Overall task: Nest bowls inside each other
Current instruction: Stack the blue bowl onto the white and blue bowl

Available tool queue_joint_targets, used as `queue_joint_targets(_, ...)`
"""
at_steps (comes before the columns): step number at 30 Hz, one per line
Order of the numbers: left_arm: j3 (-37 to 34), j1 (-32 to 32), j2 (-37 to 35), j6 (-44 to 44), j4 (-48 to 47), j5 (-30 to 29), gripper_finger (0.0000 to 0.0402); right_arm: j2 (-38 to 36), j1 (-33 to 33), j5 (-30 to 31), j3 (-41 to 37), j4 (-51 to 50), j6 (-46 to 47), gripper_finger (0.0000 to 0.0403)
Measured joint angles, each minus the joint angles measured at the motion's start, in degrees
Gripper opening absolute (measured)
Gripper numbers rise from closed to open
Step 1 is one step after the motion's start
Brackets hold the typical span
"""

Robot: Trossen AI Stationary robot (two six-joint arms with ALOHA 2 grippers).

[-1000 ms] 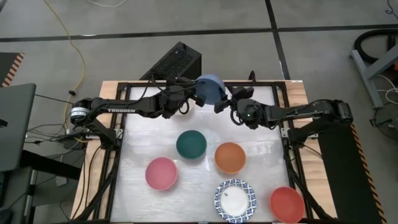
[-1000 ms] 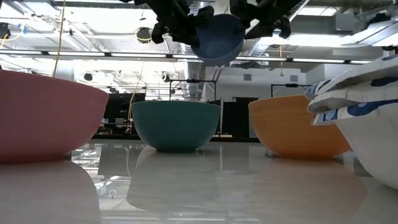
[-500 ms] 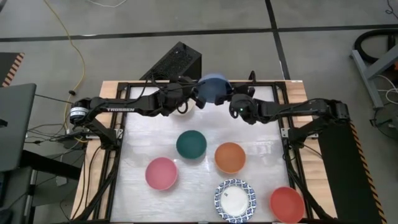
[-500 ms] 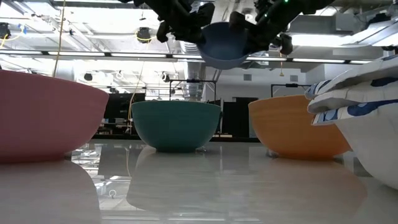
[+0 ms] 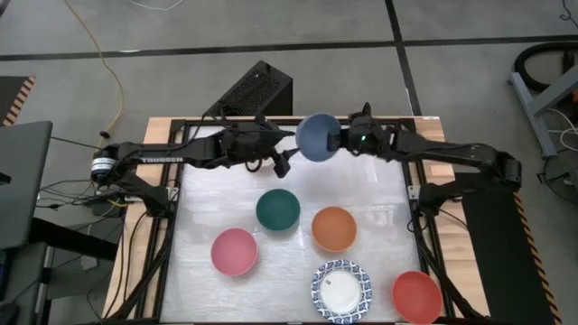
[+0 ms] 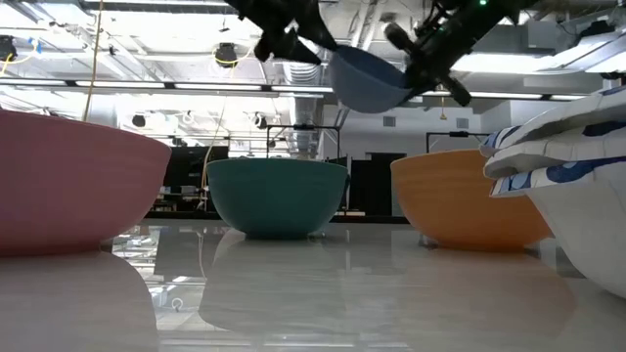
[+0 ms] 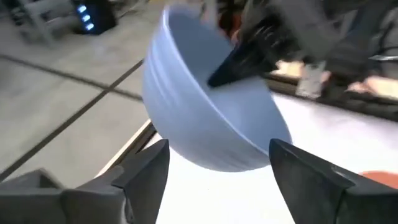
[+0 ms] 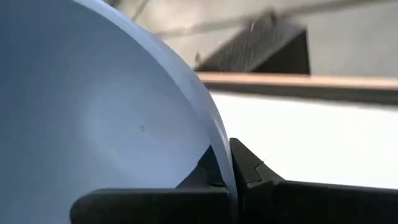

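Observation:
A blue bowl [image 5: 316,137] hangs in the air over the table's far middle, tilted in the low view [image 6: 370,80]. My right gripper [image 5: 340,143] is shut on its rim. My left gripper [image 5: 282,162] stands open just left of the bowl and apart from it, its fingers on either side of the bowl [image 7: 205,118] in the left wrist view. On the table rest a dark green bowl [image 5: 277,209], an orange bowl [image 5: 334,228], a pink bowl [image 5: 234,251], a white bowl with a blue-patterned rim [image 5: 341,290] and a red bowl [image 5: 416,296]. My right gripper pinches the blue bowl's rim [image 8: 225,163], on the side toward the table's right, with one finger [image 8: 208,174] inside the bowl and the other [image 8: 252,169] outside. The fingers come from the table's right, slanting a little down. The bowl is lifted clear and tilted.
The black frame rail [image 5: 271,120] runs along the table's far edge just behind the arms. A black box [image 5: 253,90] sits on the floor beyond it. The white tabletop [image 5: 217,194] lies bare between the arms and the bowls.
My right gripper has shut on the blue bowl's rim. My left gripper has then opened, let go of the bowl and moved a little toward the table's near side. The bowl, already held tilted half a second ago, has tipped further and shifted slightly toward the table's right.

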Motion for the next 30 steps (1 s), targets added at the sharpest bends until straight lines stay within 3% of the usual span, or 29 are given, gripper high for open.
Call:
queue_joint_targets(5,0.0,0.1,-6.7,-0.1,-4.7,6.6,0.0272,-4.4,-2.9,-23.4,0.0,-11.6,1.1,0.0003)
queue_joint_targets(10,0.0,0.0,-15.2,0.2,-9.6,9.1,0.0270,-8.5,5.5,-34.0,0.0,-20.7,7.2,0.0003)
queue_joint_targets(14,0.0,0.1,-21.6,0.2,-12.6,8.5,0.0270,-9.8,19.0,-33.4,0.0,-21.4,16.7,0.0004)
queue_joint_targets(21,0.0,0.1,-28.6,0.0,-16.9,3.8,0.0271,-5.2,42.4,-22.7,0.0,-20.2,37.3,0.0007)
queue_joint_targets(25,0.0,0.1,-29.8,0.0,-19.0,-0.4,0.0271,-0.1,50.5,-20.8,0.0,-16.4,46.1,0.0008)
queue_joint_targets(30,0.0,0.1,-29.6,0.0,-21.0,-2.3,0.0271,6.0,55.1,-20.3,0.0,-12.6,52.8,0.0009)
